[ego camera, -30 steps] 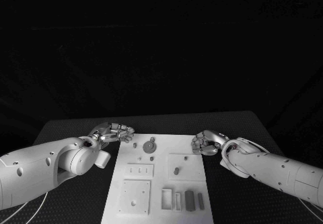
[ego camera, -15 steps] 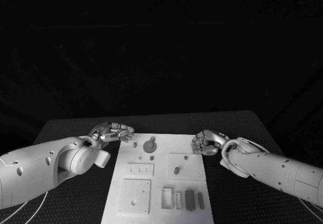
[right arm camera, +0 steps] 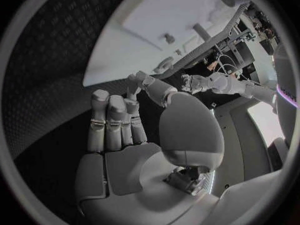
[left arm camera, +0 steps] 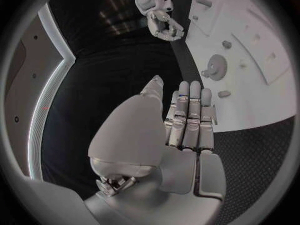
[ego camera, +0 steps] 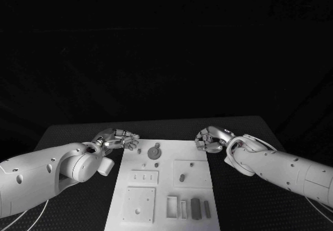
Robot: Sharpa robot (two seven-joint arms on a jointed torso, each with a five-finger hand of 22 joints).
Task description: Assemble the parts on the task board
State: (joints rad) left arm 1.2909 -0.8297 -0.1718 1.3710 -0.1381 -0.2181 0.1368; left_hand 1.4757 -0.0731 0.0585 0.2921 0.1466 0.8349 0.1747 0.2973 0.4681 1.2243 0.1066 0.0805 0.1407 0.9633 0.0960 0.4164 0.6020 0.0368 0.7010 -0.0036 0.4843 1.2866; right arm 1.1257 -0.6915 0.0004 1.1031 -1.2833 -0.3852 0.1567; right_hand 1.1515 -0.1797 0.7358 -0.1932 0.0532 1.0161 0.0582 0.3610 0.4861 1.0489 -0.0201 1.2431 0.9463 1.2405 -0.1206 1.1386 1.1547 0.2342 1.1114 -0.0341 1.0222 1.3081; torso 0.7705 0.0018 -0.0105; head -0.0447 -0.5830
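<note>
The white task board (ego camera: 165, 144) lies in the middle of the black table. A round grey disc (ego camera: 154, 153) sits near its far end, a small grey piece (ego camera: 182, 176) on a raised plate at mid board, and dark bars (ego camera: 196, 207) near the front edge. My left hand (ego camera: 119, 139) hovers by the board's far left corner, holding nothing; its fingers (left arm camera: 189, 117) lie stretched out side by side toward the disc (left arm camera: 217, 66). My right hand (ego camera: 210, 139) hangs at the far right corner, likewise empty, fingers (right arm camera: 112, 122) curled over the mat beside the board (right arm camera: 144, 40).
Raised white plates with slots and holes (ego camera: 140, 203) cover the board's near half. Black textured mat (ego camera: 69, 132) surrounds the board on both sides. The right hand (left arm camera: 164, 25) appears across the board in the left wrist view, the left hand (right arm camera: 197, 81) in the right wrist view.
My right hand has drawn away from the board's right edge toward the far corner and risen slightly. The left hand has barely shifted. The parts lie as before.
</note>
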